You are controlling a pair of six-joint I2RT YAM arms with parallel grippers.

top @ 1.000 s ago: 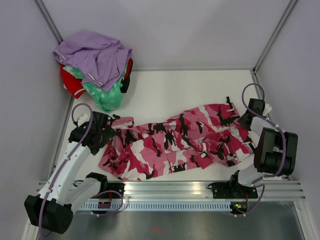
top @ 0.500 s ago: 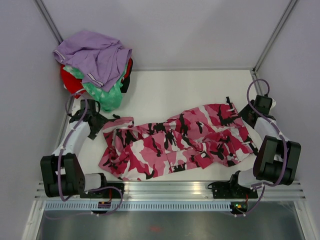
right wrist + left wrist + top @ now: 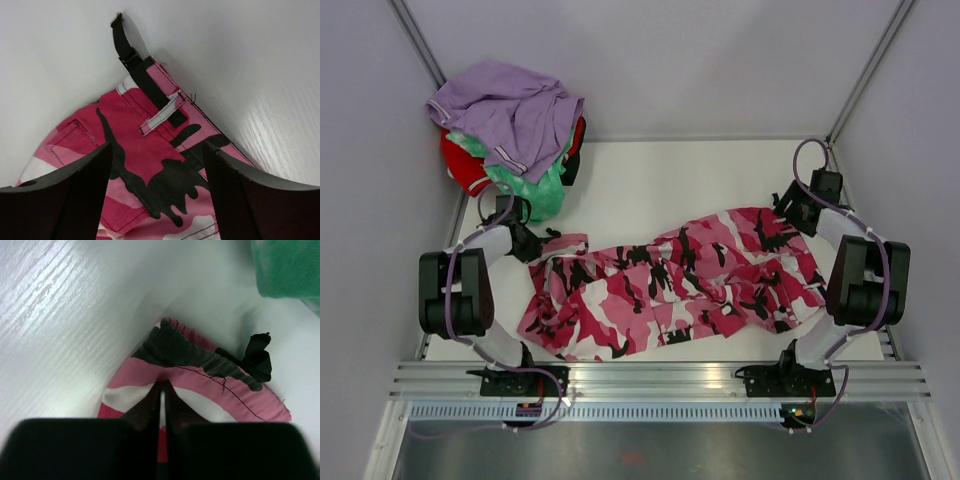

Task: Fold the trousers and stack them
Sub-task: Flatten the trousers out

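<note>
Left claw (image 3: pixel 160 386) is clenching tight on the trousers (image 3: pixel 680 285), its two fingers (image 3: pixel 145 410) pressing together on a rounded edge of the pink camouflage cloth, with only a thin sliver of fabric showing between them. Beside that pinched edge a knotted black strap (image 3: pixel 257 360) is sticking out of the cloth, and a green garment (image 3: pixel 290 265) is lying near it at the far corner of the wrist view.

Right claw (image 3: pixel 156 150) is hovering released, its fingers spread wide apart on either side of the waistband corner, where a white belt loop (image 3: pixel 162 114) is crossing a black buckle strap (image 3: pixel 131 55) that is trailing onto the bare white desk (image 3: pixel 670 180).

From above, the trousers are lying crumpled and stretched sideways across the middle of the desk, running between the two claws, one at each end. At the far left corner a lavender garment (image 3: pixel 510 110) is sitting on top of a pile, with a red garment (image 3: pixel 465 170) showing beneath it and the green one hanging down nearest the left claw.
</note>
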